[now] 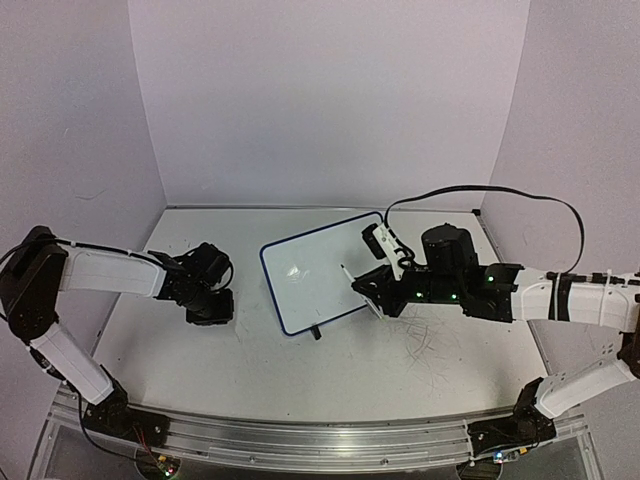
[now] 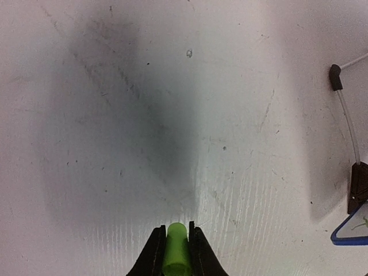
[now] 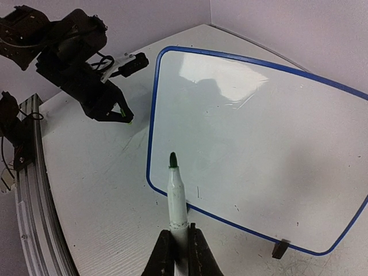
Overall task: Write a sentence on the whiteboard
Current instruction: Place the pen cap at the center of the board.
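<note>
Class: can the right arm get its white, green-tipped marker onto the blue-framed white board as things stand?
Probably yes: the right gripper holds the white, green-tipped marker with its tip over the blue-framed white board, nothing lies between them, and the left gripper sits off to one side.

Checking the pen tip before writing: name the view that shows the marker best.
Right wrist: the marker stands large in the right gripper, green tip bare over the whiteboard. Top view shows only a thin sliver; left wrist, nothing.
</note>
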Available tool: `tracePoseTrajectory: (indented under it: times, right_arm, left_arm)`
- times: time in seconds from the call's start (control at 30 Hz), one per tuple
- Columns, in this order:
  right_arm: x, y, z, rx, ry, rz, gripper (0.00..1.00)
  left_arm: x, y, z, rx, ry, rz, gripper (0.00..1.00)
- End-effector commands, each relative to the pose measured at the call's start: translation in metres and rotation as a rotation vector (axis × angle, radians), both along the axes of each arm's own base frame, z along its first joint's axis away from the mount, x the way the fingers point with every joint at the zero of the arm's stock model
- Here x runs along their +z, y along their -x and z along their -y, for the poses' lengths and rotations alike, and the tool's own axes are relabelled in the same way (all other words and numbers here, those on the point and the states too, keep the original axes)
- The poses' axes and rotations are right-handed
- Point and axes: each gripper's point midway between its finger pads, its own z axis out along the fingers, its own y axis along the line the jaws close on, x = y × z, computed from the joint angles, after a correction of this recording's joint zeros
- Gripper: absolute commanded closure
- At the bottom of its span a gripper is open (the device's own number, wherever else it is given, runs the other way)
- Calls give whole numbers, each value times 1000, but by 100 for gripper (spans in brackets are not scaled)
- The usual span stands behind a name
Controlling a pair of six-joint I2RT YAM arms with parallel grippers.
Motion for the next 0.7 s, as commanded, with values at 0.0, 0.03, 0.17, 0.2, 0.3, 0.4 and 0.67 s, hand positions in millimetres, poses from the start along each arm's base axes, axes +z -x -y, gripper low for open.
tracePoseTrajectory:
  times: [0.0, 0.03, 0.17, 0.2, 0.3, 0.4, 0.67]
  right_arm:
    - [13, -2, -4, 6, -40, 24, 100]
    - [13, -1, -3, 5, -40, 23, 100]
    - [11, 0, 0, -1, -40, 18, 100]
    - [10, 1, 0, -1, -39, 18, 100]
    - [10, 1, 0, 1, -40, 17, 100]
    - [11, 0, -1, 3, -41, 18, 100]
    - [11, 0, -4, 13, -43, 16, 100]
  left_arm:
    - [10, -23, 22, -40, 67, 41, 86]
    - [8, -23, 22, -40, 63, 38, 86]
    - [6, -24, 20, -36, 48, 43, 85]
    - [6, -25, 19, -35, 41, 45, 85]
    - [2, -25, 15, -32, 15, 45, 84]
    - [-6, -23, 13, -32, 0, 26, 83]
    - [-9, -20, 12, -30, -1, 17, 67]
